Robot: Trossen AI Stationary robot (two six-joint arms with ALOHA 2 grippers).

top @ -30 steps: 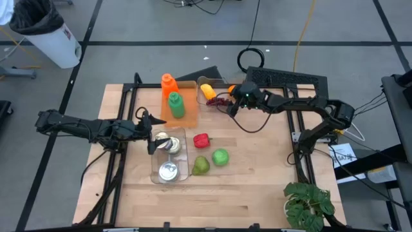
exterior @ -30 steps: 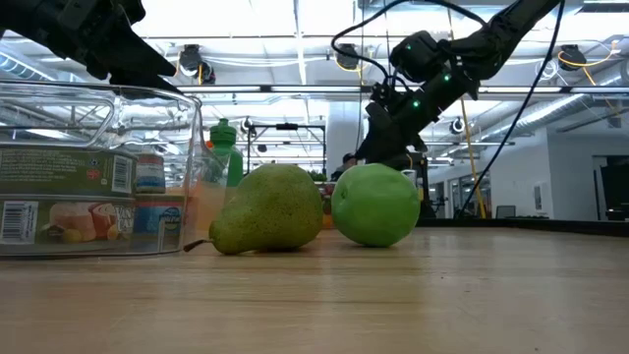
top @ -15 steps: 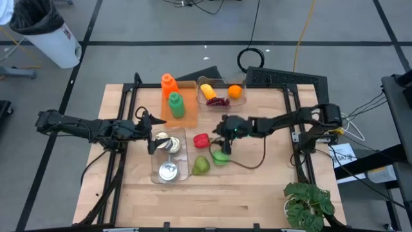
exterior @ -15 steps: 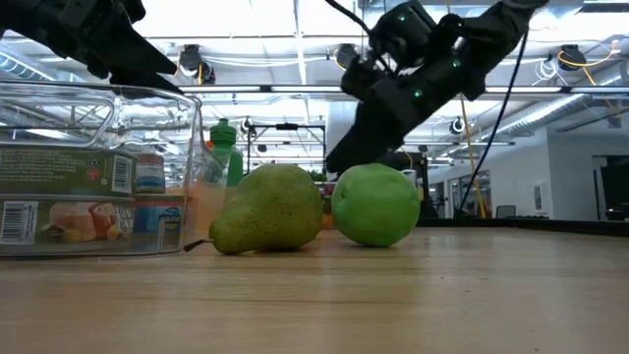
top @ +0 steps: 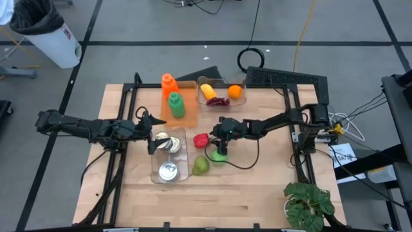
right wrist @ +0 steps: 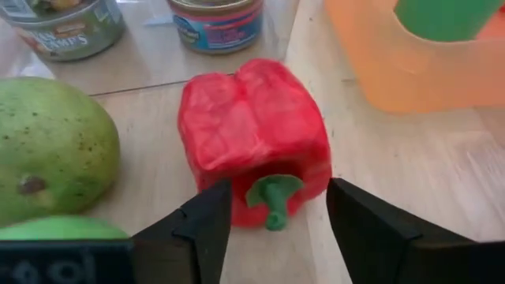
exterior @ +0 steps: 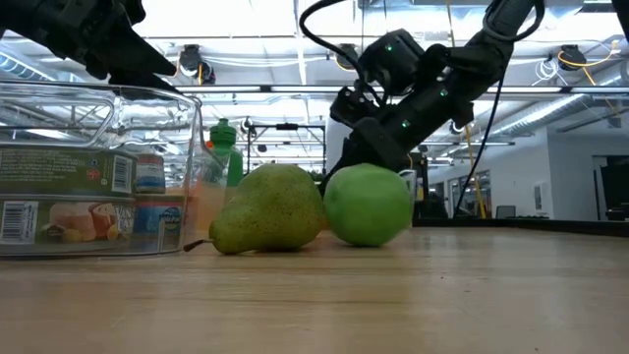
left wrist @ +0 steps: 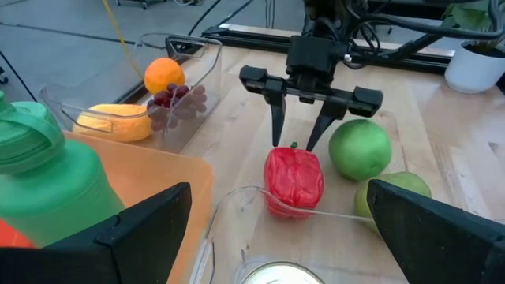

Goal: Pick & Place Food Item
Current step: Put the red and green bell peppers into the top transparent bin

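Wooden table (top: 257,174) on a black frame, grey floor all round, white bin (top: 46,35) off the far left corner, potted plant (top: 309,205) at the near right corner. Open workshop with ceiling lights behind, seen in the low view.

Right arm stretched from the right edge toward table centre, right gripper (top: 217,136) low over the wood just beside the red bell pepper (top: 201,139). Fingers (right wrist: 209,223) spread apart, one on each side of the pepper's green stem end, not closed on it; whether touching the pepper cannot be told. Same seen from the left wrist view: two dark fingers straddling the top of the pepper (left wrist: 293,179).

Left arm reaching in from the left edge, left gripper (top: 147,129) held above the clear plastic container (top: 156,169), fingers wide apart, holding nothing.

Clear container near the left-centre of the table, tin cans (top: 168,171) inside. Orange bin (top: 188,109) behind it with a green bottle (top: 175,105) and an orange bottle (top: 168,84). Small clear tray (top: 222,83) at the far edge with an orange (top: 234,91), a yellow fruit (top: 207,91) and red grapes (top: 221,101).

Pepper lying on the bare wood between the clear container and the right gripper, stem toward the gripper. Green apple (top: 219,156) just in front of the gripper, green pear (top: 201,165) beside the apple, touching or nearly so in the low view.
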